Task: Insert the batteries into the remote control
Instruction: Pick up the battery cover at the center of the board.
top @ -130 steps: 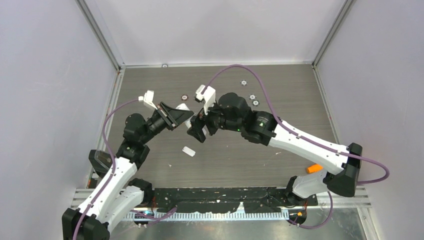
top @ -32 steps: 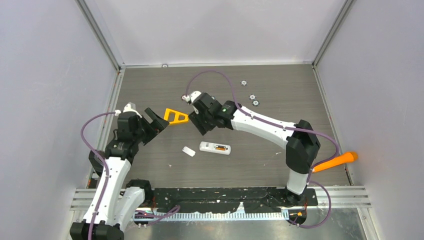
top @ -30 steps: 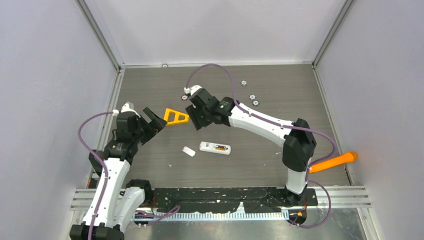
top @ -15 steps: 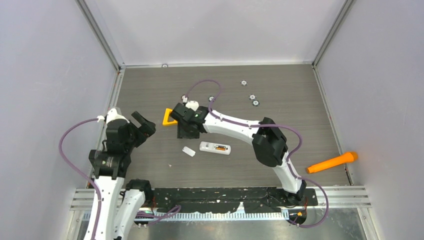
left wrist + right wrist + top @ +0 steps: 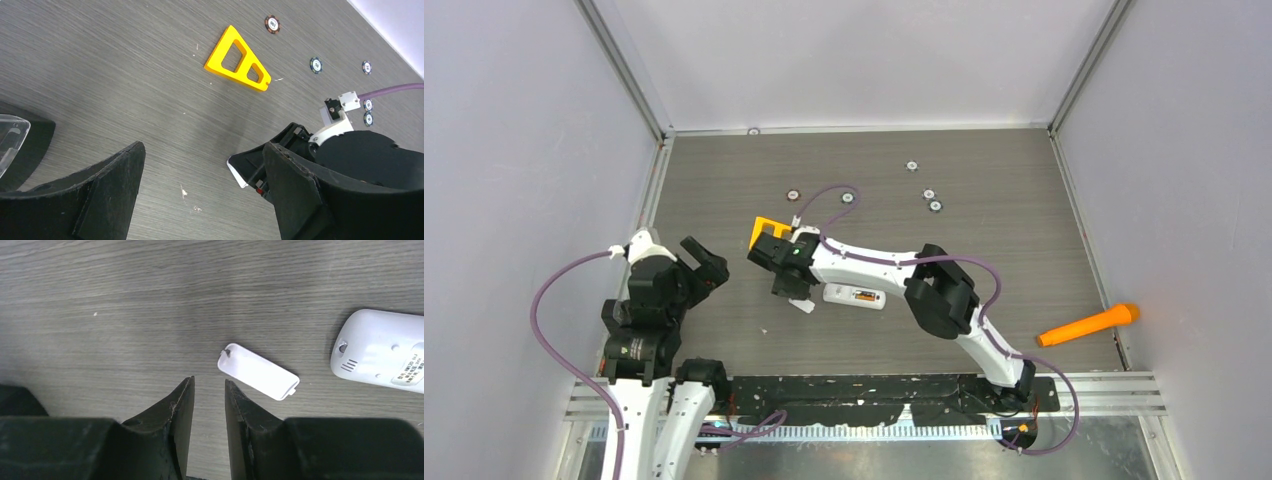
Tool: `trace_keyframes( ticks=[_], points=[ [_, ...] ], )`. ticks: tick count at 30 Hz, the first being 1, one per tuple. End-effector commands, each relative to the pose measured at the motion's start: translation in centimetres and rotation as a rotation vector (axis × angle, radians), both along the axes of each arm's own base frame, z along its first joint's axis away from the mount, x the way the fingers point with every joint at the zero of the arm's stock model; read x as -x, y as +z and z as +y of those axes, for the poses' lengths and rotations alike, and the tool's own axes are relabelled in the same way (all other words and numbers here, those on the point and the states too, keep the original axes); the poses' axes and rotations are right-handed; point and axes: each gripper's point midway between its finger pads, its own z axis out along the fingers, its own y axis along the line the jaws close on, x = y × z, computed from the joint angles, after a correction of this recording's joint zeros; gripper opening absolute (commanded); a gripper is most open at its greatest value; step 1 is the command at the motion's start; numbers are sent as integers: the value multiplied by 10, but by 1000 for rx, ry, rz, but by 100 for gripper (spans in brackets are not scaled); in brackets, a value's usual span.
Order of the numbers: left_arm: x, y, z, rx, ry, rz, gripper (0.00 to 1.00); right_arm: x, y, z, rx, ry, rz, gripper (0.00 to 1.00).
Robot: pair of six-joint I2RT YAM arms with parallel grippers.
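Note:
The remote control (image 5: 854, 296) lies on the table, white, with a small orange and dark mark at its middle; I cannot tell whether these are the batteries. In the right wrist view its plain back (image 5: 380, 354) shows at the right edge. My right gripper (image 5: 790, 285) hovers just left of the remote. Its jaws (image 5: 209, 385) stand a narrow gap apart with nothing between them, just short of a small white tab (image 5: 257, 371). My left gripper (image 5: 702, 266) is pulled back at the near left. It is wide open (image 5: 202, 150) and holds nothing.
A flat yellow triangle (image 5: 764, 229) lies just behind the right gripper, also in the left wrist view (image 5: 237, 60). A big orange carrot-shaped stick (image 5: 1089, 325) rests at the near right. Several small round markers (image 5: 929, 194) dot the far side. Walls close in on three sides.
The right arm swung from beside the triangle toward the near left, down over the white tab, and its jaws narrowed. The left arm drew back toward its base and opened wide.

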Motion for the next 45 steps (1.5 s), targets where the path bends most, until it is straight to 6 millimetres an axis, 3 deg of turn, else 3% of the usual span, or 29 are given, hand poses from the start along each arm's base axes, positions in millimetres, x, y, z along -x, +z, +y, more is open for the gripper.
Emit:
trace_keyframes(
  ticks=[1, 9, 16, 25, 30, 33, 38, 44, 45],
  points=[
    [3, 1, 3, -34, -12, 4, 89, -8, 1, 4, -12, -105, -24, 34],
    [6, -2, 5, -54, -13, 18, 90, -20, -9, 11, -10, -128, -57, 30],
    [9, -3, 6, -58, -10, 19, 90, -26, -21, 6, 12, -164, -50, 27],
    [8, -6, 4, -51, -21, 25, 90, -15, -36, -3, 59, -142, -13, 20],
    [9, -10, 3, -45, -24, 35, 90, -16, -36, -6, 71, -138, -25, 7],
    [9, -12, -1, -32, -40, 41, 90, -25, -18, -2, 47, -128, -77, 5],
    [6, -18, -14, 15, -92, 30, 90, -45, 34, 3, -31, -104, -206, 5],
    [-4, -19, -44, 95, -244, -33, 90, -61, 91, -11, -126, -117, -306, 5],
    [-6, -20, -49, 107, -273, -46, 90, -64, 93, -16, -133, -124, -308, 5]
  ],
)
